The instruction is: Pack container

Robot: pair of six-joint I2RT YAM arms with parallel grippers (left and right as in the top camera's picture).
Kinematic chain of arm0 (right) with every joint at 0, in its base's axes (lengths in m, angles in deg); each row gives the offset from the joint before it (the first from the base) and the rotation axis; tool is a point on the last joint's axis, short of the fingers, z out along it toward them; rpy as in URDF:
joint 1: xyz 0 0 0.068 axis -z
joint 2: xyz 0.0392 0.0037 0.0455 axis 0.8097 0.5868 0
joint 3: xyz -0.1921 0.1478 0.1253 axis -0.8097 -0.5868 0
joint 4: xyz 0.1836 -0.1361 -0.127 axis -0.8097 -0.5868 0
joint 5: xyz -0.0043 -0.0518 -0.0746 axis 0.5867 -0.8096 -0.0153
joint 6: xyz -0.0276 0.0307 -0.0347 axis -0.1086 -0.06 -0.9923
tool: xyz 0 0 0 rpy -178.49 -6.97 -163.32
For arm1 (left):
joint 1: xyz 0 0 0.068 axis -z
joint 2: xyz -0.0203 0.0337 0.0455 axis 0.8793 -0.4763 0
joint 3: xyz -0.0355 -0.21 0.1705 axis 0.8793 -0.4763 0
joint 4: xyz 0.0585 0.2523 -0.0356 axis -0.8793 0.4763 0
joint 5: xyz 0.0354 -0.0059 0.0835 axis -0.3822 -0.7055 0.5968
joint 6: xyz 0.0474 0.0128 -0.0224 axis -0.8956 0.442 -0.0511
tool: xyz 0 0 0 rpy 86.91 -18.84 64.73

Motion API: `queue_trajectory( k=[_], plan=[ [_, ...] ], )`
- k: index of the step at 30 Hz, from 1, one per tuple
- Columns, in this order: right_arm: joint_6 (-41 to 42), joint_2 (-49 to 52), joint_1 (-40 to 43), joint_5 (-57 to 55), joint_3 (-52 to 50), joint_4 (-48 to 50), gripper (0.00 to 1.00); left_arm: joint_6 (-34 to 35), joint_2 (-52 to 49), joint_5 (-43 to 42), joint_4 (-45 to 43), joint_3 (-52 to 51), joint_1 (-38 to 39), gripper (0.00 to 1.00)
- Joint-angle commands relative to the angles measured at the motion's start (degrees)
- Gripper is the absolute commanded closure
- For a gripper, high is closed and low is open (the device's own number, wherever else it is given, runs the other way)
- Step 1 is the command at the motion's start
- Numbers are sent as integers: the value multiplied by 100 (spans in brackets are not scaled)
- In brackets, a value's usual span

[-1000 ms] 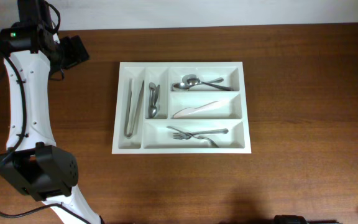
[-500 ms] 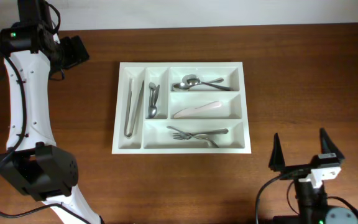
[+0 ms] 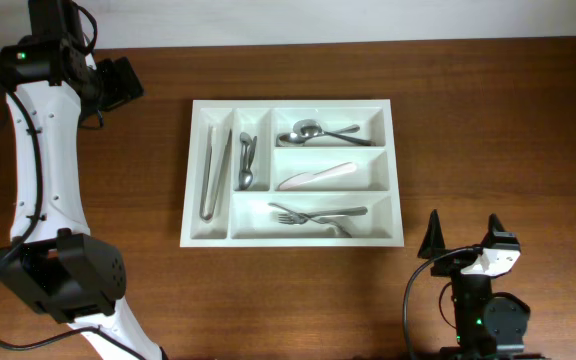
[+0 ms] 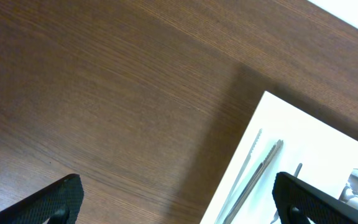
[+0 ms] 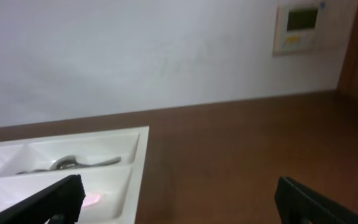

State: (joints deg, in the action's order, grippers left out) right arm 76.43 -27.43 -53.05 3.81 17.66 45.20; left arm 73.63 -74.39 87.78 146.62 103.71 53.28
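The container (image 3: 290,103) is a large white cutlery tray in the middle of the wooden table. It holds metal tongs (image 3: 214,172), small spoons (image 3: 247,162), larger spoons (image 3: 323,133), a pale knife (image 3: 315,176) and forks (image 3: 318,215), each kind in its own compartment. My left gripper (image 3: 120,82) is open and empty, above the table left of the tray's far corner; its wrist view (image 4: 179,205) shows the tray (image 4: 316,137) and the tongs (image 4: 263,171). My right gripper (image 3: 465,240) is open and empty, near the front edge right of the tray, which shows in its wrist view (image 5: 143,162).
The left arm's white links (image 3: 43,170) run down the left side of the table to its base (image 3: 63,280). A white wall with a thermostat panel (image 5: 300,26) stands behind the table's far edge. Bare brown wood (image 3: 498,130) lies right of the tray.
The right arm has come into the overhead view from the lower right corner and shifted left towards the tray's near right corner. The left arm and the cutlery have not moved.
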Motion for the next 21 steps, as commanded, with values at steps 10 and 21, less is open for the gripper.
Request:
queue_trajectory(
  k=[10,21],
  plan=[
    [345,-68,-26,-345,-170,-114,1,57,9,-35,7,79,-4,1],
    [345,-66,-26,-345,-170,-116,1,57,7,-35,7,76,-4,1]
  ],
)
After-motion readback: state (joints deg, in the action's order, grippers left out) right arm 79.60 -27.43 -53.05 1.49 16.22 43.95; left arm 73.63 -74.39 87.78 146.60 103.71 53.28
